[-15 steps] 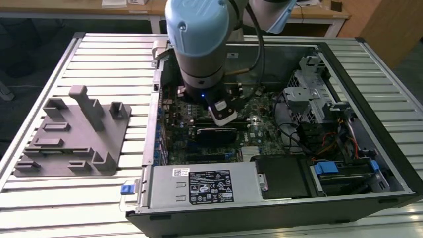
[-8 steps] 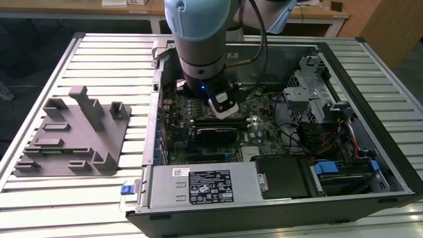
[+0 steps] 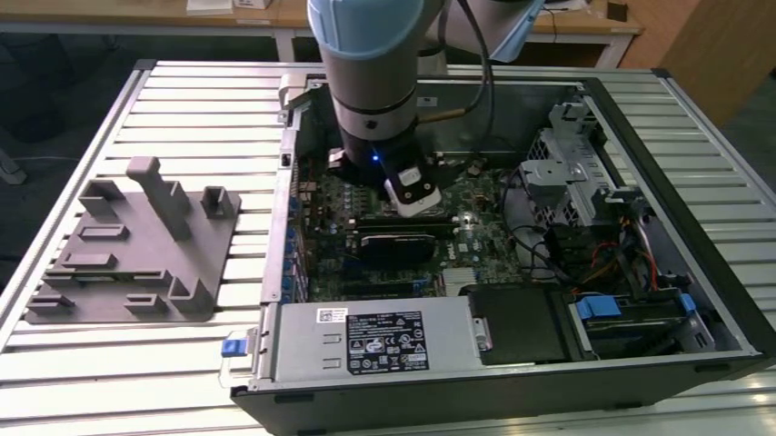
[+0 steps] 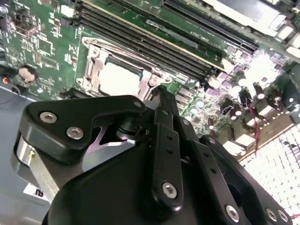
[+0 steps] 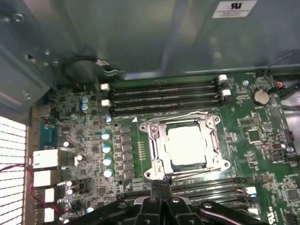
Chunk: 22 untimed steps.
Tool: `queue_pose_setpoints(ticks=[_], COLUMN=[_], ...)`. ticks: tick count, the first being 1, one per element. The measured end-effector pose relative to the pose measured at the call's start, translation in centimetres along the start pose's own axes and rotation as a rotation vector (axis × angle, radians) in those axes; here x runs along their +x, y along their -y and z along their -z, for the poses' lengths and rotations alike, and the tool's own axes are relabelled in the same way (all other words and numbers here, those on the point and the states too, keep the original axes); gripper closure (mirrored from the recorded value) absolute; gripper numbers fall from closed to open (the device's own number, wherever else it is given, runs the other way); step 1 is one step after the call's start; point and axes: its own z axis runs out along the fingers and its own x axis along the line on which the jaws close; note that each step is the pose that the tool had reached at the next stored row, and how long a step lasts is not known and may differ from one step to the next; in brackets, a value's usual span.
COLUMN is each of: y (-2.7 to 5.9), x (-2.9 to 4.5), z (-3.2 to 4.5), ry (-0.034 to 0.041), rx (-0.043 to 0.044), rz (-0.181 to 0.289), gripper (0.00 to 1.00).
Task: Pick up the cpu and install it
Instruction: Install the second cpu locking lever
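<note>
I see the cpu seated flat in the socket on the board; my claw hangs just beside it, clenched, fingertips together, holding nothing

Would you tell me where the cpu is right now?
The cpu sits in the motherboard socket frame, between the memory slots, in both wrist views; the gripper is just beside the frame's edge.

An open computer case lies on the slatted counter; a grey holder block sits beside the case.
</note>
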Motion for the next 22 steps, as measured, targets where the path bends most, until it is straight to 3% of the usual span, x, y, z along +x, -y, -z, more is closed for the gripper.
queue_pose_setpoints(ticks=[6, 12, 19, 22], y=[-1.36, -2.31, -3.16, -3.45], x=[-0.63, -1.86, -3.38, -3.73], z=[-0.46, -0.87, -1.27, -1.37], ry=[0.0013, 0.0021, 0.0041, 0.0056], rx=[0.0087, 0.0167, 0.0352, 0.0494], rz=[0.0, 0.001, 0.003, 0.004], gripper=[0.89, 0.89, 0.89, 0.89])
